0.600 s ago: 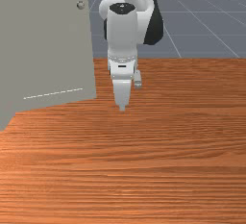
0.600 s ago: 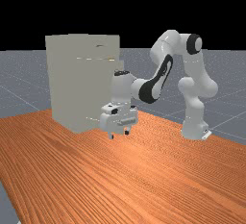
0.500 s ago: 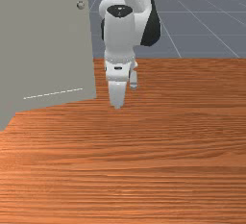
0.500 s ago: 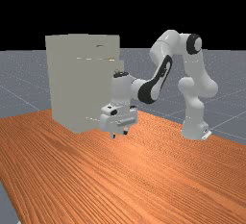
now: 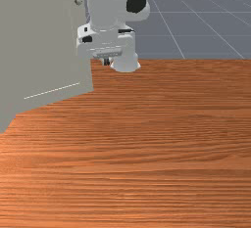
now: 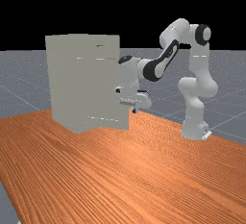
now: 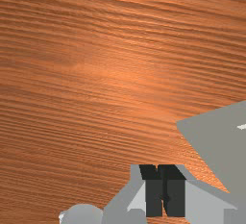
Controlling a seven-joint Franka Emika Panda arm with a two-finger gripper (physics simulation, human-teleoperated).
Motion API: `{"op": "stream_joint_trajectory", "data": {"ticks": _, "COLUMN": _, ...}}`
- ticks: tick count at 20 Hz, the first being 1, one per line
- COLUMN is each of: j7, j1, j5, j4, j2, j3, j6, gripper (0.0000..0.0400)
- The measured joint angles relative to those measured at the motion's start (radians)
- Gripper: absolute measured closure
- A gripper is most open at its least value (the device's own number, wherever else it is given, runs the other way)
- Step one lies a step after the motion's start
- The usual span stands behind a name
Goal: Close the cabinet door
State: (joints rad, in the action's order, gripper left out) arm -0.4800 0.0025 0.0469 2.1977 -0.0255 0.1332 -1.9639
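Note:
My gripper (image 5: 106, 62) hangs over the table at the free edge of the grey cabinet door (image 5: 44, 46); the hand overlaps that edge in the front view. A small round knob (image 5: 78, 0) sits high on the door, which stands swung out. In the far view the gripper (image 6: 135, 111) is to the right of the cabinet (image 6: 72, 83), its hand partly over the door (image 6: 108, 107). The wrist view has the gripper (image 7: 164, 182) with its fingers together, nothing between them, and the door's corner (image 7: 216, 141) beside them. Whether hand and door touch, I cannot tell.
The wooden table (image 5: 162, 144) spreads below the hand and toward the front camera. The arm's base (image 6: 194, 129) stands at the far view's right, and the tall cabinet body is at its left.
My hand has risen, turned and moved back, away from the front camera. The door's free edge and knob have shifted slightly up and left in the front view, so the door has swung a little.

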Motion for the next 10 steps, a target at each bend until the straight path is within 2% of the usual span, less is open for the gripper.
{"op": "stream_joint_trajectory", "data": {"ticks": 3, "j7": -0.165, "j1": -0.003, "j5": -0.038, "j4": -0.026, "j2": -0.012, "j3": 0.015, "j6": 0.049, "gripper": 0.0397}}
{"op": "stream_joint_trajectory", "data": {"ticks": 10, "j7": -0.207, "j1": 0.013, "j5": -0.048, "j4": -0.025, "j2": 0.001, "j3": 0.034, "j6": 0.066, "gripper": 0.04}}
